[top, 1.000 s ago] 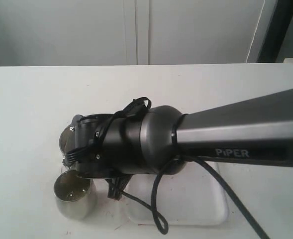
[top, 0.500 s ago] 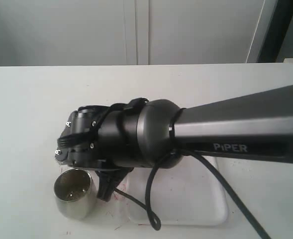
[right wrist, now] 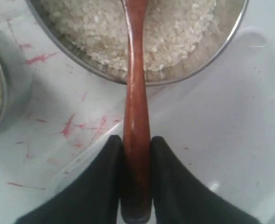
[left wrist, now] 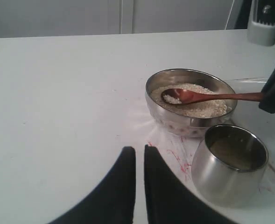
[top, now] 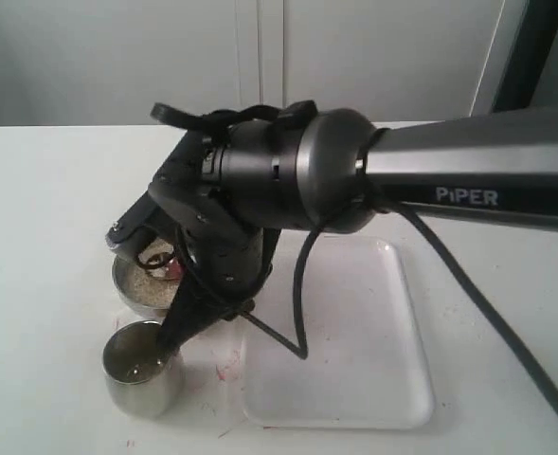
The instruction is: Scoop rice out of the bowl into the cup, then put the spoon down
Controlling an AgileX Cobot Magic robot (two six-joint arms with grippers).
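- Wooden spoon [left wrist: 207,96] is pinched by its handle in the right tool [right wrist: 136,141]. Its scoop lies in the rice [left wrist: 202,108] inside the bowl [left wrist: 152,95].
- A second ago this arm hung low over the bowl; it has since lifted and tilted, the spoon still at the bowl.
- Judged from that, the scoop is already under way, so setting the spoon down comes later.
- Left tool [left wrist: 138,151] hovers over the worktop [left wrist: 58,93], fingers almost together and empty.

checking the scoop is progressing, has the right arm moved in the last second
Yes. In the exterior view the right arm has lifted up the picture, uncovering the bowl it hid.
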